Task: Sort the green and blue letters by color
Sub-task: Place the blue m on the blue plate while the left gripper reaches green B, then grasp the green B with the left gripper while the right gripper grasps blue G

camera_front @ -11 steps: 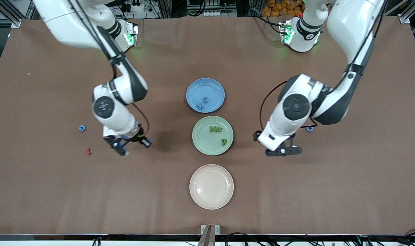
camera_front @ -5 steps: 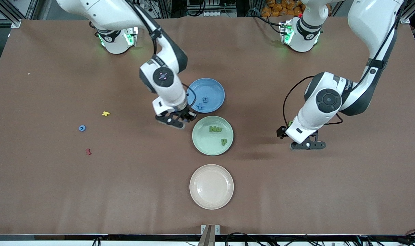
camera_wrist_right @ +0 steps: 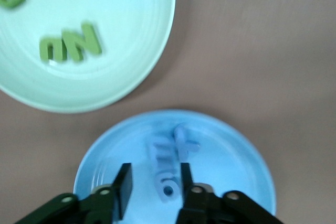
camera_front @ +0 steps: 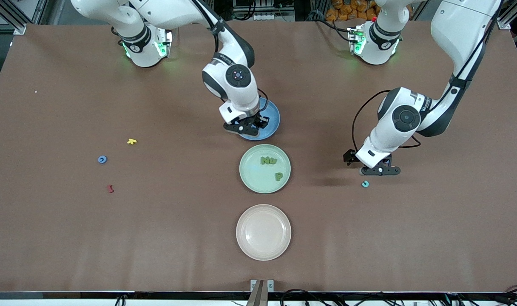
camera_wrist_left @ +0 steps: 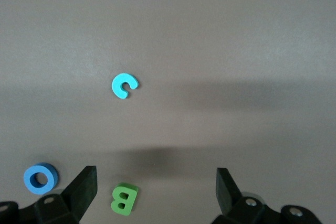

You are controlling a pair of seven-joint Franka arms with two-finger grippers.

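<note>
Right wrist view: the right gripper (camera_wrist_right: 153, 190) is seen part-open over the blue plate (camera_wrist_right: 231, 145), nothing clearly gripped, blue letters (camera_wrist_right: 170, 156) lying below it, apparently just dropped by color. The left gripper (camera_wrist_left: 155, 190) is spread wide and empty over a green B (camera_wrist_left: 124, 199), probably next.

Three plates (camera_front: 263, 250) in a row mid-table, letters (camera_front: 269, 161) in the middle plate (camera_front: 250, 174)

Brown covered table (camera_front: 71, 238) fills the front view, faint creases across its surface. Aluminium frame rails (camera_front: 7, 17) at both upper corners. Cables and a power strip (camera_front: 269, 17) along the upper edge. Lighting even, shadows soft
</note>
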